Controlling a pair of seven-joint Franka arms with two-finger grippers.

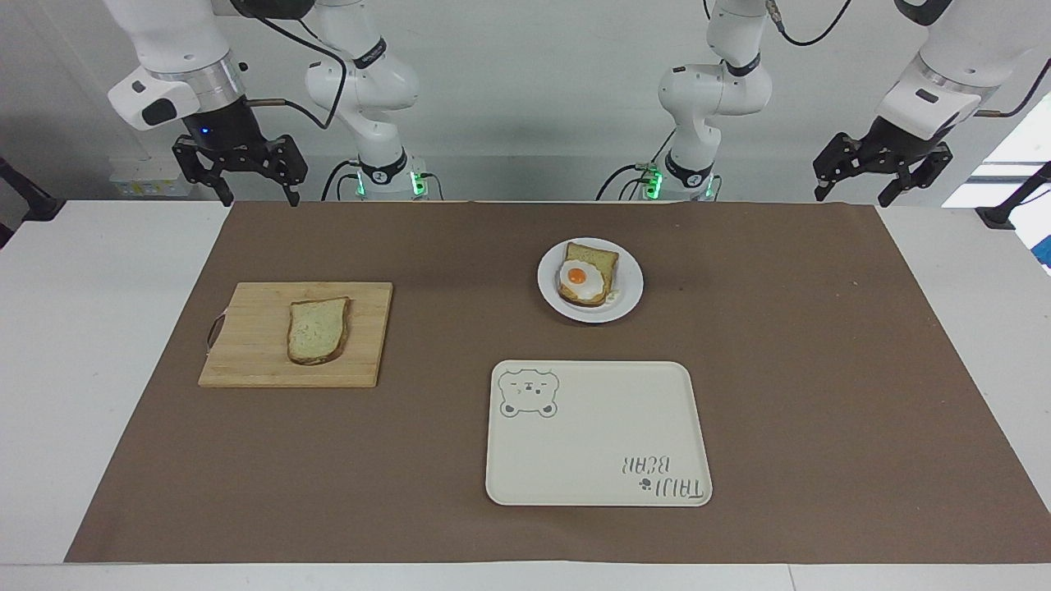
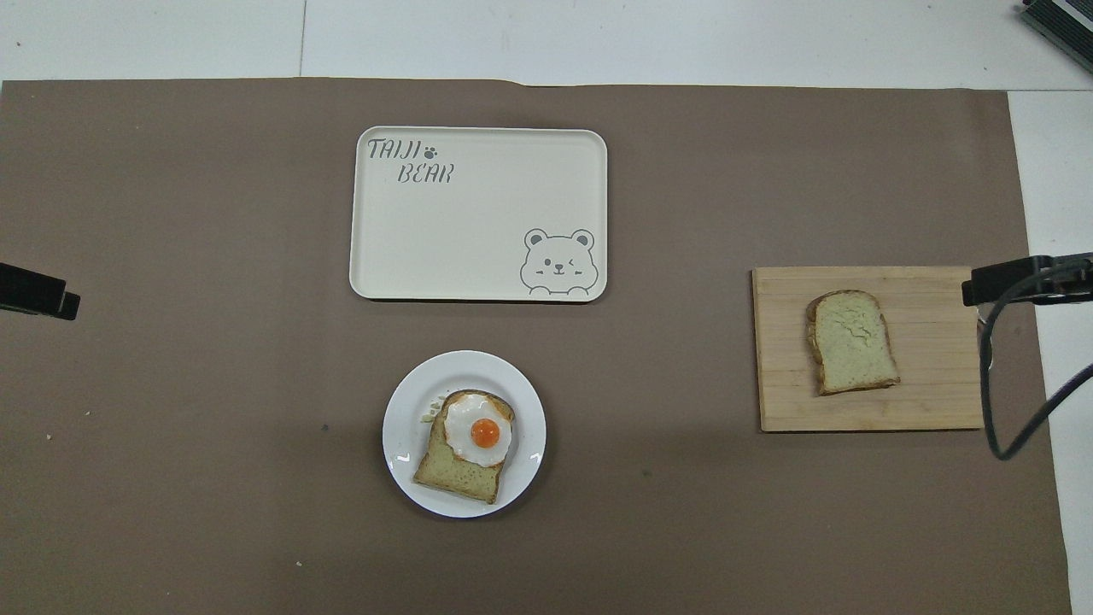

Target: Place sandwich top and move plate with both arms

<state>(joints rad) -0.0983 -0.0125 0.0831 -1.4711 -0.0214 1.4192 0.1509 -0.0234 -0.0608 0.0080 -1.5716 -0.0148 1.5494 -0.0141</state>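
Note:
The sandwich top [image 1: 317, 330] [image 2: 852, 342], a plain bread slice, lies flat on a wooden cutting board [image 1: 246, 336] [image 2: 931, 367] toward the right arm's end of the table. The white plate [image 1: 629, 289] [image 2: 401, 427] sits mid-table nearer to the robots and carries toast with a fried egg [image 1: 585, 279] [image 2: 471, 444]. My right gripper [image 1: 257, 197] [image 2: 1020, 280] hangs open and empty high in the air over the board's outer end. My left gripper [image 1: 854, 195] [image 2: 34, 292] hangs open and empty high by the middle of the mat's side at the left arm's end.
A cream rectangular tray [image 1: 599, 443] [image 2: 478, 231] with a bear drawing lies farther from the robots than the plate. A brown mat [image 1: 780, 369] covers most of the white table. A black cable [image 2: 995, 401] dangles by the right gripper.

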